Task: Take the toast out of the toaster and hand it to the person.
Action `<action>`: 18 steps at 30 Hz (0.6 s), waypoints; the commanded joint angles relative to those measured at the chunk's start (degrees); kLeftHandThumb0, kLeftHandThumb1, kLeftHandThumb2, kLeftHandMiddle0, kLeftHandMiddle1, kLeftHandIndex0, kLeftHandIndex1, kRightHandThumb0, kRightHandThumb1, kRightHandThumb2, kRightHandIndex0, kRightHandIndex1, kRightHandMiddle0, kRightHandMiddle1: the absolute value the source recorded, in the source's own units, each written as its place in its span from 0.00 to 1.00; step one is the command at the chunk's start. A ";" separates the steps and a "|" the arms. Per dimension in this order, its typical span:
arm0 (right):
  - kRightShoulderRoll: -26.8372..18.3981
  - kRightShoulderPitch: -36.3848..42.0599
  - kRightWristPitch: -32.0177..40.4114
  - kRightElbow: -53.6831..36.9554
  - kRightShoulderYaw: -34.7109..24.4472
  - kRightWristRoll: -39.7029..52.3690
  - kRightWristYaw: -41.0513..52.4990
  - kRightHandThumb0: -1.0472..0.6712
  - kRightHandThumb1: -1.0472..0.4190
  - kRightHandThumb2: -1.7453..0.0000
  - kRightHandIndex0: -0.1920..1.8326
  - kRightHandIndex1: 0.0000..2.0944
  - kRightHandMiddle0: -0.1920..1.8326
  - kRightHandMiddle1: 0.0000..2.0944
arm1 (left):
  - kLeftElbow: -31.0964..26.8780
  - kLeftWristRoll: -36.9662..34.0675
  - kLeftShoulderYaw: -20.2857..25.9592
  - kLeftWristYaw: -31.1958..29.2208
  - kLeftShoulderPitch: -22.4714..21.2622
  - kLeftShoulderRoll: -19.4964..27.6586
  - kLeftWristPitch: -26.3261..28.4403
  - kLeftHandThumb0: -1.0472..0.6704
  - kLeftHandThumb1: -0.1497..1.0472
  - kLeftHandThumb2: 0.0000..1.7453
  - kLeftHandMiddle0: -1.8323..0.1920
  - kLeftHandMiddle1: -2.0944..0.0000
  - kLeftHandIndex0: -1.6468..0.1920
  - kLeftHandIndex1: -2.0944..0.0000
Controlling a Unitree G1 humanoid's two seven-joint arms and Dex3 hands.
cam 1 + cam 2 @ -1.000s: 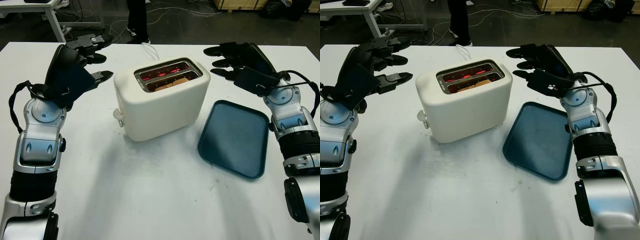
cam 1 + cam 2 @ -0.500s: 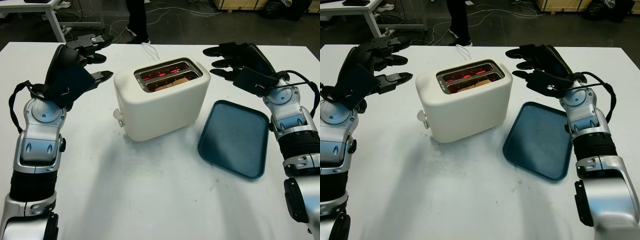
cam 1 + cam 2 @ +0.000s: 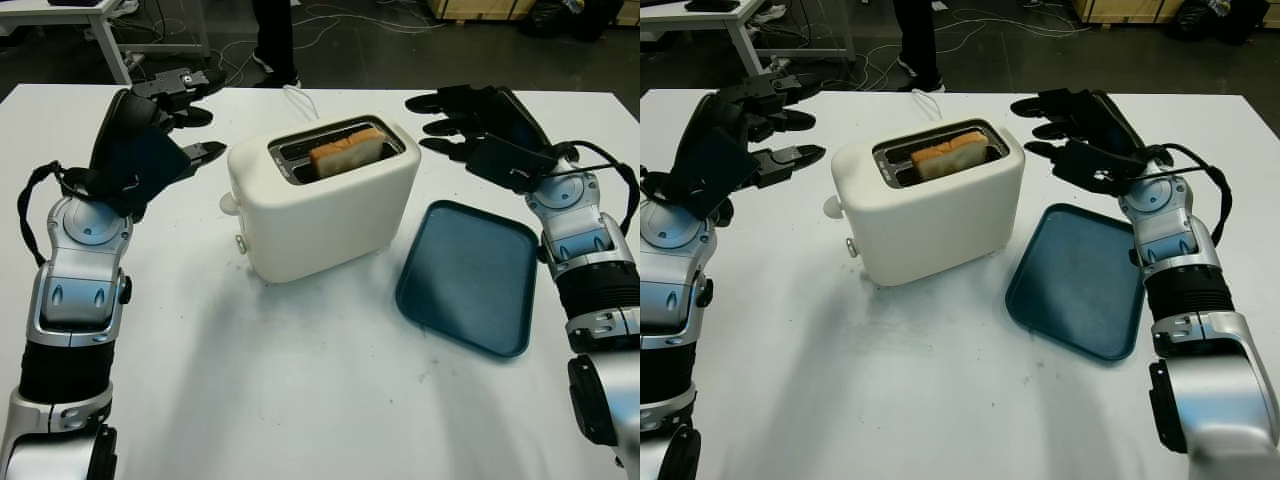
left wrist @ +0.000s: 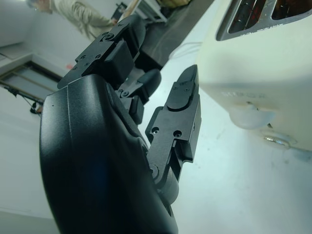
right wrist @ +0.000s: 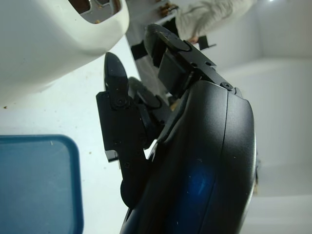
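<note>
A cream toaster (image 3: 325,205) stands in the middle of the white table. A slice of golden toast (image 3: 346,150) sticks up out of its nearer slot. The far slot looks dark. My left hand (image 3: 170,110) hovers open to the left of the toaster, a short gap away. Off the toaster's far right corner my right hand (image 3: 455,120) is held open above the table. Neither hand touches the toaster. A person (image 3: 275,35) stands beyond the far table edge, dark legs and a light top visible.
A dark teal tray (image 3: 470,275) lies flat on the table right of the toaster, below my right hand. The toaster's lever knob (image 3: 229,204) sits on its left end. A white cord (image 3: 296,98) runs off the far edge.
The toast has popped up out of the slot and the red glow inside the toaster has gone out. The lever knob has risen. Both hands have stayed in place.
</note>
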 commanded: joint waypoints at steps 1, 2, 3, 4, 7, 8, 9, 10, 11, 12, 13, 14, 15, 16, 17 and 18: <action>0.07 -0.76 0.14 -0.63 -0.41 0.57 -0.09 0.47 0.09 0.93 0.52 0.00 0.46 0.00 | -0.54 0.54 0.12 0.22 -0.36 0.29 0.08 0.45 0.89 0.02 0.73 0.63 0.57 0.97; 0.29 -0.83 0.20 -0.84 -0.69 1.03 -0.10 0.47 0.09 0.94 0.52 0.00 0.46 0.00 | -0.61 0.44 0.18 0.24 -0.31 0.20 0.19 0.45 0.89 0.02 0.73 0.63 0.57 0.97; 0.55 -0.99 0.20 -0.91 -1.18 1.76 -0.10 0.48 0.09 0.95 0.52 0.00 0.46 0.00 | -0.62 0.32 0.24 0.20 -0.28 0.16 0.22 0.45 0.89 0.02 0.74 0.63 0.58 0.97; 0.84 -1.30 -0.29 -0.53 -1.69 2.54 -0.09 0.50 0.10 0.97 0.51 0.00 0.46 0.00 | -0.57 0.28 0.26 0.13 -0.25 0.21 0.08 0.45 0.89 0.02 0.74 0.63 0.58 0.97; 0.90 -3.59 -1.41 0.63 -2.51 3.48 -0.50 0.51 0.15 1.00 0.50 0.00 0.46 0.00 | -0.57 0.21 0.30 0.07 -0.24 0.25 0.11 0.45 0.89 0.02 0.74 0.63 0.58 0.97; 0.68 -4.54 -2.05 0.97 -2.76 3.86 -0.24 0.51 0.18 1.00 0.50 0.00 0.46 0.00 | -0.56 0.22 0.30 0.07 -0.23 0.26 0.06 0.45 0.89 0.02 0.74 0.63 0.58 0.97; 0.74 -5.48 -2.04 1.01 -3.29 4.73 0.26 0.51 0.19 1.00 0.50 0.00 0.46 0.00 | -0.56 0.30 0.27 0.12 -0.23 0.28 0.11 0.45 0.89 0.02 0.74 0.63 0.58 0.97; 0.76 -6.46 -1.78 0.37 -3.69 5.46 0.77 0.51 0.20 1.00 0.50 0.00 0.46 0.00 | -0.54 0.28 0.29 0.12 -0.22 0.27 0.11 0.45 0.89 0.02 0.74 0.63 0.58 0.97; 0.79 -7.47 -1.44 -0.38 -3.88 5.91 1.14 0.49 0.22 1.00 0.51 0.00 0.46 0.01 | -0.53 0.20 0.33 0.09 -0.21 0.25 0.12 0.45 0.89 0.02 0.74 0.63 0.58 0.97; 0.80 -8.55 -1.43 -0.93 -3.89 6.12 1.35 0.48 0.23 1.00 0.51 0.01 0.47 0.01 | -0.53 0.09 0.38 0.05 -0.20 0.20 0.15 0.45 0.89 0.02 0.74 0.63 0.58 0.97; 0.78 -9.59 -1.52 -1.17 -3.78 6.24 1.69 0.47 0.24 1.00 0.52 0.01 0.48 0.01 | -0.50 0.10 0.36 0.05 -0.19 0.21 0.00 0.45 0.89 0.02 0.74 0.63 0.58 0.97; 0.79 -10.71 -1.91 -1.04 -3.68 6.65 2.60 0.45 0.26 1.00 0.53 0.02 0.48 0.01 | -0.49 0.14 0.34 0.08 -0.19 0.21 -0.05 0.45 0.89 0.02 0.74 0.63 0.58 0.97; 0.82 -11.81 -2.07 -1.04 -3.40 6.62 3.15 0.45 0.26 1.00 0.53 0.02 0.48 0.01 | -0.51 0.16 0.32 0.10 -0.19 0.21 -0.01 0.45 0.89 0.02 0.74 0.63 0.58 0.97; 0.95 -12.87 -2.07 -1.41 -2.98 6.35 3.56 0.43 0.27 1.00 0.54 0.02 0.49 0.02 | -0.59 0.15 0.33 0.11 -0.19 0.18 0.18 0.45 0.89 0.02 0.74 0.63 0.58 0.97; 1.11 -13.73 -2.09 -2.02 -2.43 5.85 3.79 0.39 0.29 1.00 0.56 0.03 0.51 0.02 | -0.70 0.15 0.34 0.14 -0.19 0.13 0.41 0.46 0.89 0.02 0.74 0.63 0.58 0.97; 1.28 -14.39 -2.05 -2.71 -1.86 5.50 4.20 0.38 0.29 1.00 0.56 0.04 0.52 0.03 | -0.74 0.18 0.33 0.17 -0.18 0.12 0.48 0.46 0.89 0.02 0.74 0.63 0.58 0.97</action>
